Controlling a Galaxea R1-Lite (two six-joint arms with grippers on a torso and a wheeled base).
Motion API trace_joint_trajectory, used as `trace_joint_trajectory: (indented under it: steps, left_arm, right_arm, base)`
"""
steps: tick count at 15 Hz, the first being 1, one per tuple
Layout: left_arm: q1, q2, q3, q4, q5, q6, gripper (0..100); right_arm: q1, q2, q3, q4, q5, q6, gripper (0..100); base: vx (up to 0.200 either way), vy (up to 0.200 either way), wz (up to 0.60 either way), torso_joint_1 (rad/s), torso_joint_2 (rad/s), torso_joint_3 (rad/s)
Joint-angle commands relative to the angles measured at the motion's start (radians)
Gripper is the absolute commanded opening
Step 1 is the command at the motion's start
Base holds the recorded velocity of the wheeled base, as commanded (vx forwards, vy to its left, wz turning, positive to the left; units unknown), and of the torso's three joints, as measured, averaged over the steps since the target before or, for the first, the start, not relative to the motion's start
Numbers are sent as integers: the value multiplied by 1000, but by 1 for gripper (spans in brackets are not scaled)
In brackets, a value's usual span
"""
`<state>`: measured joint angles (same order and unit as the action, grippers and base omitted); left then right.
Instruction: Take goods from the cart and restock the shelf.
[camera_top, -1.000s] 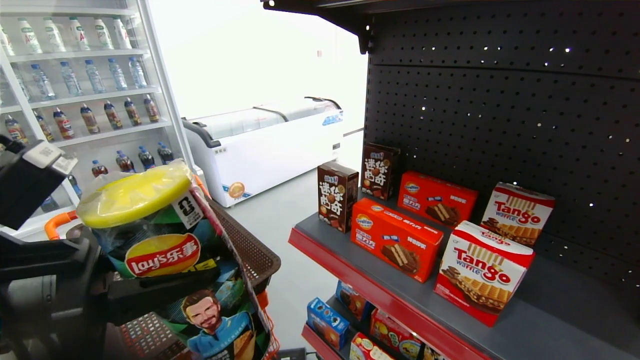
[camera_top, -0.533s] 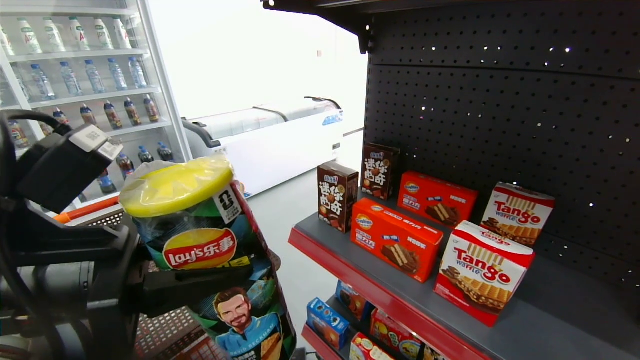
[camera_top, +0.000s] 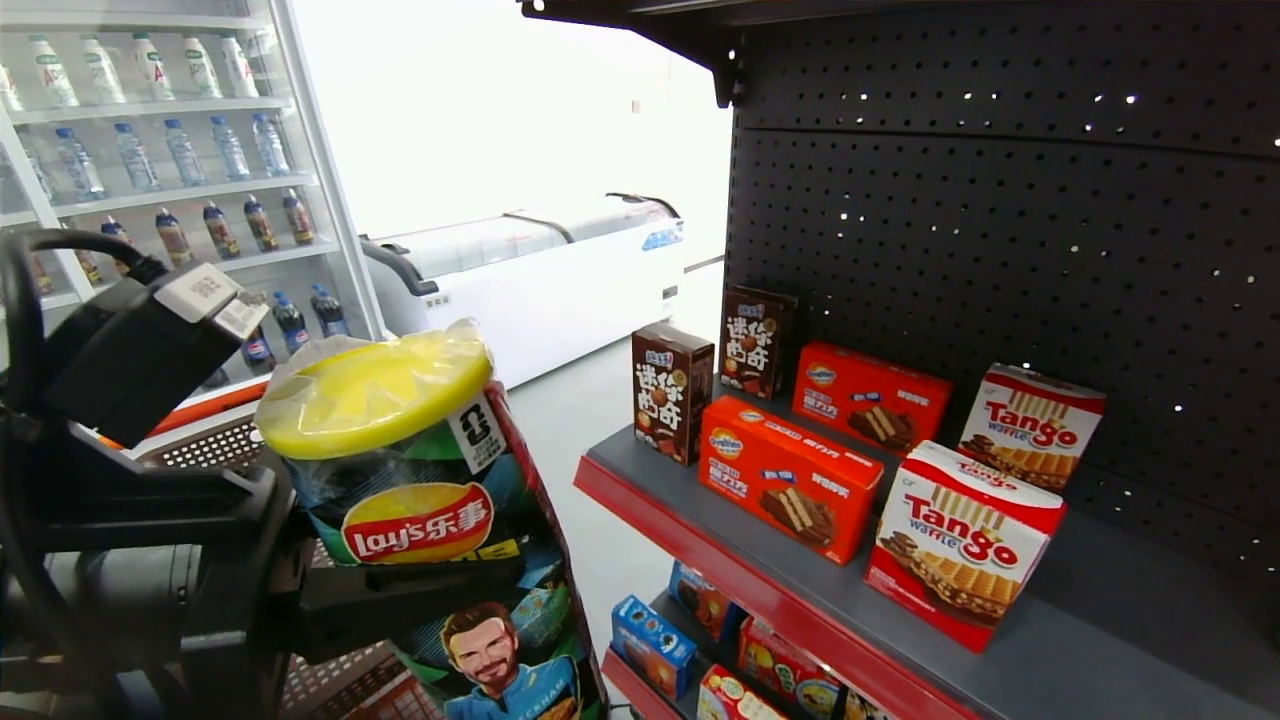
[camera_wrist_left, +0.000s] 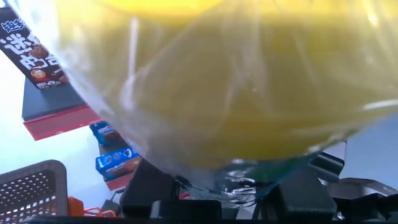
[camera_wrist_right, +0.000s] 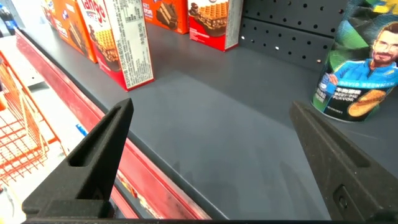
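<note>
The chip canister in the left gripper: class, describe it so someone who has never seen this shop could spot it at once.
Find the black pegboard shelf with the red front edge; left of it, by the cart basket, the left gripper clamps a tall chip canister. Unlike the flat-sided boxes on the shelf, it is a round tube with a yellow lid under clear wrap.

In the lower left of the frame, the black left gripper (camera_top: 400, 590) is clamping a tall green-and-blue chips canister (camera_top: 420, 510) with a yellow plastic lid, in front of a brown mesh cart basket (camera_top: 210, 445). On the right, a dark grey metal shelf (camera_top: 1050, 640) with a red front edge is carrying two brown cartons (camera_top: 672, 392), two orange-red boxes (camera_top: 785, 478) and two red-and-white wafer boxes (camera_top: 960, 545). A glass-fronted drinks cooler (camera_top: 150, 150) is standing at the upper left.
</note>
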<state>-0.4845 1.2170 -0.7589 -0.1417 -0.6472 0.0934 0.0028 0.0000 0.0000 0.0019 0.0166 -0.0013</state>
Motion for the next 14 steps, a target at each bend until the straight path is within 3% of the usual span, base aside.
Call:
trace_joint_trajectory:
  steps: [1,4,8,14]
  left_arm:
    - [0,-1,3,-1,0,0,0]
    - [-2,-1,3,-1,0,0,0]
    - [-52,-8,0,-1,0,0,0]
    - [-52,-8,0,-2,1,0,0]
  right_arm:
    - [0,0,0,0,0,0,100]
    - [0,0,0,0,0,0,100]
    - [0,0,0,0,0,0,100]
    - [0,0,0,0,0,0,100]
  base:
    - [0,0,-600,-2,2,2]
    - [0,0,-600,12,4,4]
    - [0,0,-600,1,1,2]
    - [0,0,-600,3,4,5]
